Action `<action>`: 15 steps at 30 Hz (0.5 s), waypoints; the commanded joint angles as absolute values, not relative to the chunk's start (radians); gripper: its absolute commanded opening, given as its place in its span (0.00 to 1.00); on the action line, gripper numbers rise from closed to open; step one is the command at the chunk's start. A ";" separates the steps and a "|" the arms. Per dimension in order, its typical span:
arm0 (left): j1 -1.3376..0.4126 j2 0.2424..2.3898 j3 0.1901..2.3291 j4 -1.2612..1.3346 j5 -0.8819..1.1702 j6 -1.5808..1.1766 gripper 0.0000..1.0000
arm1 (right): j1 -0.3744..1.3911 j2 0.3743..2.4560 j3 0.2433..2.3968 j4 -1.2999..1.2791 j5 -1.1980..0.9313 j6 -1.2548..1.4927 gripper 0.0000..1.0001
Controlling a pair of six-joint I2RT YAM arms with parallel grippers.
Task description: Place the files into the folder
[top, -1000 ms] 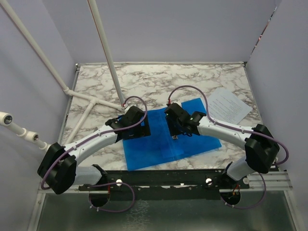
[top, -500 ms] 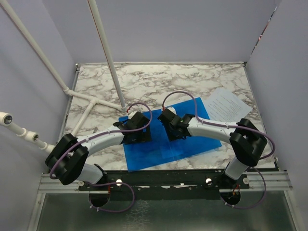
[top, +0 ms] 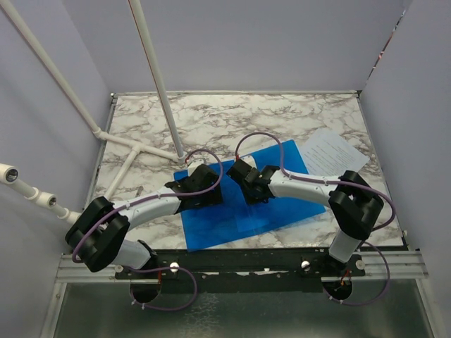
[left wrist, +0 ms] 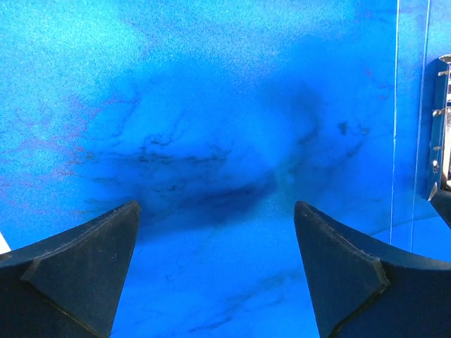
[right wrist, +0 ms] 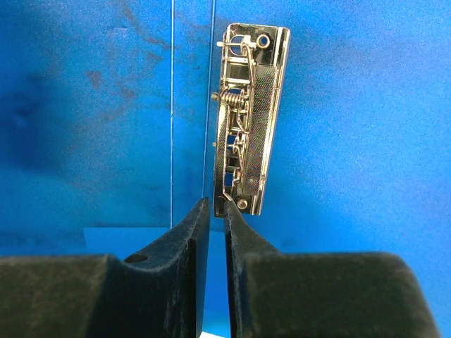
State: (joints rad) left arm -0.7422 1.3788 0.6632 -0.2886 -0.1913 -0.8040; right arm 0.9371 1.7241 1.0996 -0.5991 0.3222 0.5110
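Note:
The blue folder [top: 232, 218] lies open and flat on the marble table near the front. It fills the left wrist view [left wrist: 211, 105] and the right wrist view [right wrist: 352, 141]. Its metal clip [right wrist: 250, 105] sits by the spine. My left gripper [left wrist: 217, 208] is open and empty, close above the folder's left half [top: 202, 190]. My right gripper [right wrist: 216, 204] is shut to a thin slit, its tips at the near end of the clip, above the folder's middle [top: 246, 184]. The files [top: 332, 153], white printed sheets, lie on the table at the right, beside the folder.
White pipes [top: 134, 151] run across the table's back left corner and up past the left arm. Lilac walls close the table on three sides. A black rail [top: 232, 262] runs along the near edge.
Both grippers have come down a little over the folder. The right gripper now covers the clip, which showed beside it a second ago.

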 commanded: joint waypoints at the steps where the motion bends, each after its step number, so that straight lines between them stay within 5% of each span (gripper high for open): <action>1: -0.749 1.420 0.581 -0.338 -0.187 -0.827 0.92 | 0.946 1.758 1.127 -0.637 0.368 0.528 0.17; 15: -0.753 1.324 0.546 -0.412 -0.234 -0.835 0.92 | 0.965 1.796 1.097 -0.629 0.370 0.551 0.14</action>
State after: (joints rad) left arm -0.7483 1.3277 0.6048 -0.2356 -0.2123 -0.8093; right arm 0.9501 1.7649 1.1084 -0.6098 0.3637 0.5243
